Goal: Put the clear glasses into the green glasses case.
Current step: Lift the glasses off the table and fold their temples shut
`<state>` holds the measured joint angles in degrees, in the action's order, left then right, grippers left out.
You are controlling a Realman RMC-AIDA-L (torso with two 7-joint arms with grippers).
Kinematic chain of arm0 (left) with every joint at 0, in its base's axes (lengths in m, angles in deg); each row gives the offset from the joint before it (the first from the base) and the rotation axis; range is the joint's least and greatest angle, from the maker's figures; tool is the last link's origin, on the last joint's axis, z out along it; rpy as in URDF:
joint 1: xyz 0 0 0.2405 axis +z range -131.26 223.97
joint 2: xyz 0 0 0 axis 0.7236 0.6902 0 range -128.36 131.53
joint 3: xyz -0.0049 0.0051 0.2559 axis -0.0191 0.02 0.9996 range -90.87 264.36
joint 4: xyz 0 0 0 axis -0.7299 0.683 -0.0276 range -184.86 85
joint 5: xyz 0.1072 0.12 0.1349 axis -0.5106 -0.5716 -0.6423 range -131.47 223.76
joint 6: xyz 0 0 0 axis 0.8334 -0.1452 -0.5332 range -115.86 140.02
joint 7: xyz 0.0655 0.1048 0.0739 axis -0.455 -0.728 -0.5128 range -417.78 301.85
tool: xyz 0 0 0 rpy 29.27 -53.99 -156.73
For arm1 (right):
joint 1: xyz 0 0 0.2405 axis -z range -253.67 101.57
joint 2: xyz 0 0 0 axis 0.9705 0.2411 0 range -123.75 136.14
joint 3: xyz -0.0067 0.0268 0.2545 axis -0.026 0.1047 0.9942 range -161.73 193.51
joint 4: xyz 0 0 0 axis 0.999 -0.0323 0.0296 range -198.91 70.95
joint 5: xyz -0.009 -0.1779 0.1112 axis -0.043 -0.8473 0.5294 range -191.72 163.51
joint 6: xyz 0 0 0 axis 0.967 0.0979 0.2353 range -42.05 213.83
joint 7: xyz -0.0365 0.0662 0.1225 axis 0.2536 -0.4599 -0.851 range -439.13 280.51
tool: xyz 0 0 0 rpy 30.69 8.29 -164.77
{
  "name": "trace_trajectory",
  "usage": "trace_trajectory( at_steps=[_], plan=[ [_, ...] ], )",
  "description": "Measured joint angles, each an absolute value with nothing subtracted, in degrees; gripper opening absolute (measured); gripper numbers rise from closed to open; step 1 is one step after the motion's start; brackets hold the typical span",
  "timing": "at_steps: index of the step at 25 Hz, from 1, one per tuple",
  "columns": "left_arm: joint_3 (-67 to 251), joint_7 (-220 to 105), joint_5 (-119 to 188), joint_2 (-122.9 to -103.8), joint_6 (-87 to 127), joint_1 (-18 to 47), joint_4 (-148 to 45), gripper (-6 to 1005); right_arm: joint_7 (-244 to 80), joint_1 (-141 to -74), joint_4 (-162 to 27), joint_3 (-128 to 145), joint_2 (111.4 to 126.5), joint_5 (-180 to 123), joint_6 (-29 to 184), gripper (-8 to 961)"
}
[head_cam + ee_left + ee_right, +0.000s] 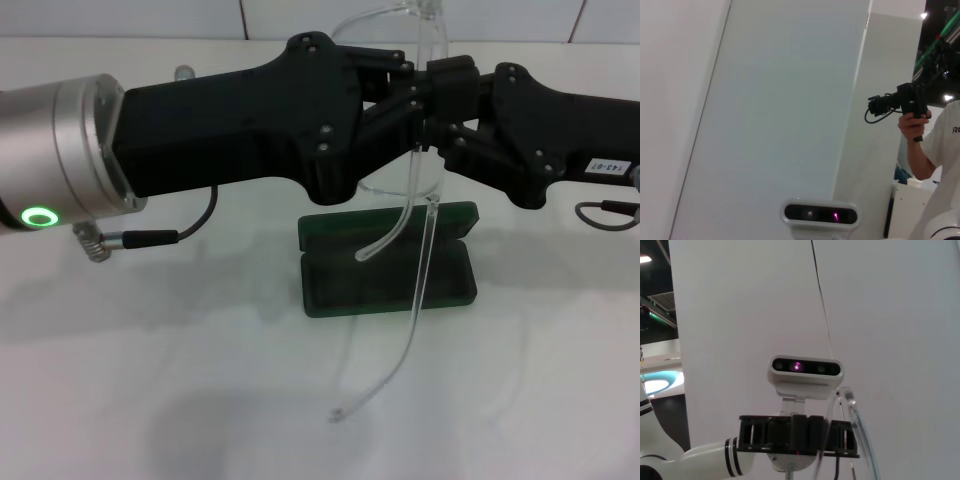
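In the head view we have both arms raised across the upper half of the frame, meeting near the centre: our left gripper (400,95) reaches in from the left and our right gripper (440,100) from the right, and the 2 sets of fingers come together on the clear glasses (425,190). The frame sits up at the top centre, partly out of the picture, and the 2 temple arms hang down from the pinch, 1 curling toward the middle and 1 trailing to the lower centre. Both grippers appear closed narrowly on the glasses, though we cannot tell exactly which part each one holds. The green glasses case (455,280) lies open on the white table (150,380) in the centre of the frame, directly under the dangling arms, well below them. We judge that the glasses are held by both hands so the temples can be folded or the frame steadied before lowering it into the case. In the left wrist view we see only white panels, a camera housing (821,214) at the bottom centre, and a person (935,150) holding a device at the right edge. In the right wrist view, the glasses' clear arm shows at the lower right beside the other gripper's black linkage, with a camera above it.
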<state>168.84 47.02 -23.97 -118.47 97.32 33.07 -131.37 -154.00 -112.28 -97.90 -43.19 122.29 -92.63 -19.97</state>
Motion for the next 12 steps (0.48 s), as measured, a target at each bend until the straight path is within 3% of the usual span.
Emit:
trace_trajectory(
  at_steps=[12],
  plan=[
    [169.09,42.32,-21.71,-118.56,95.98,33.00,-128.04,42,-153.96,-112.11,-97.90,-44.30,122.29,-91.79,-20.18,97]
  ],
)
